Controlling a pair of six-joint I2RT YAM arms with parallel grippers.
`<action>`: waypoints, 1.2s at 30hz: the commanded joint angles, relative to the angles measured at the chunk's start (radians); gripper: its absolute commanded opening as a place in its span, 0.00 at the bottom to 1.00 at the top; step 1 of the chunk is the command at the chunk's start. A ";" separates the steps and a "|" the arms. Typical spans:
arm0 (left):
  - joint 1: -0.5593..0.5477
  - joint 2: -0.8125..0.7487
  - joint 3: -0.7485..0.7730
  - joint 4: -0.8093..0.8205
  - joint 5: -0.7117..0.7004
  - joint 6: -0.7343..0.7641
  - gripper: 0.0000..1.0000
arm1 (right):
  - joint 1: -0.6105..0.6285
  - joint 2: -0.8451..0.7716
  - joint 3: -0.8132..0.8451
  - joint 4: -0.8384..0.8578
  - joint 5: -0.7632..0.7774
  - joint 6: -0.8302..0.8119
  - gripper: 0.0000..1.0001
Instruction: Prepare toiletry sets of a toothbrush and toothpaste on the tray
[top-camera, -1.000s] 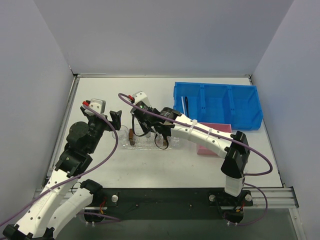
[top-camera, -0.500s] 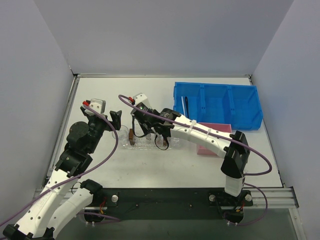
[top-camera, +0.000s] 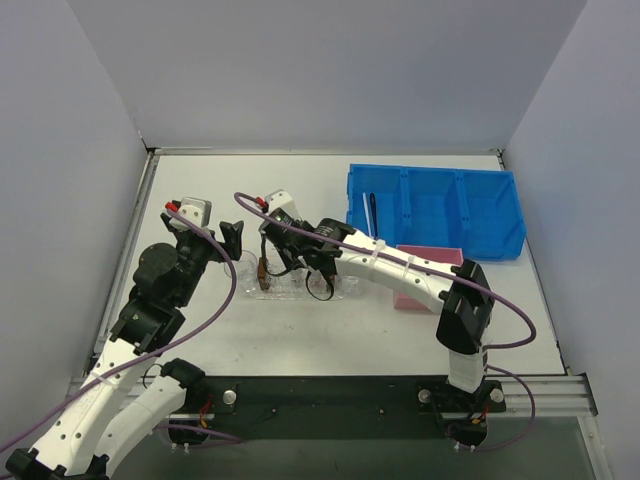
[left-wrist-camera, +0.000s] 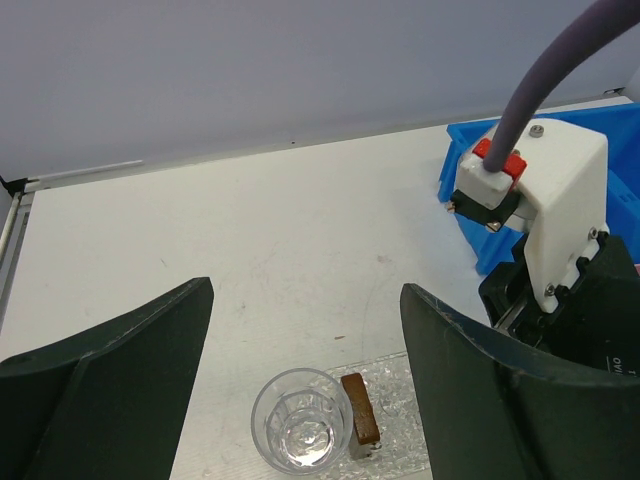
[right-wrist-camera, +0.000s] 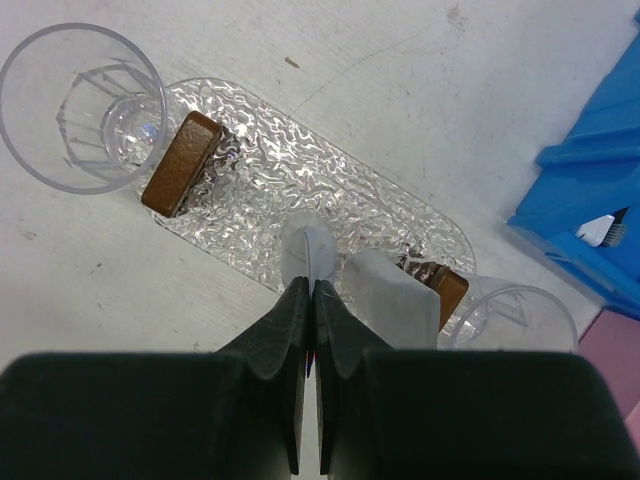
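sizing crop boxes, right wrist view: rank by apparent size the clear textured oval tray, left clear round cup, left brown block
Largest to smallest:
1. clear textured oval tray
2. left clear round cup
3. left brown block

The flat white table (top-camera: 300, 330) is carrying a clear textured oval tray (right-wrist-camera: 300, 180) flanked by two clear round cups (right-wrist-camera: 80, 105), a blue compartmented bin (top-camera: 440, 210) and a pink rectangular box (top-camera: 412, 298).

the left arm (top-camera: 105, 395) and right arm (top-camera: 400, 272) are white shells with black joints, each trailing a purple cable (top-camera: 228, 290); the left pincer (left-wrist-camera: 305, 290) and right pincer (right-wrist-camera: 312, 290) are matte black.
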 joint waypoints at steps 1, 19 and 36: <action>0.005 -0.010 0.004 0.016 0.002 -0.002 0.86 | -0.011 0.006 -0.004 0.004 0.033 0.018 0.00; 0.005 -0.007 0.004 0.016 0.005 -0.001 0.86 | -0.024 0.020 -0.001 0.004 -0.001 0.035 0.03; 0.007 -0.007 0.002 0.017 -0.001 0.001 0.86 | -0.027 -0.009 0.011 0.012 -0.035 0.036 0.32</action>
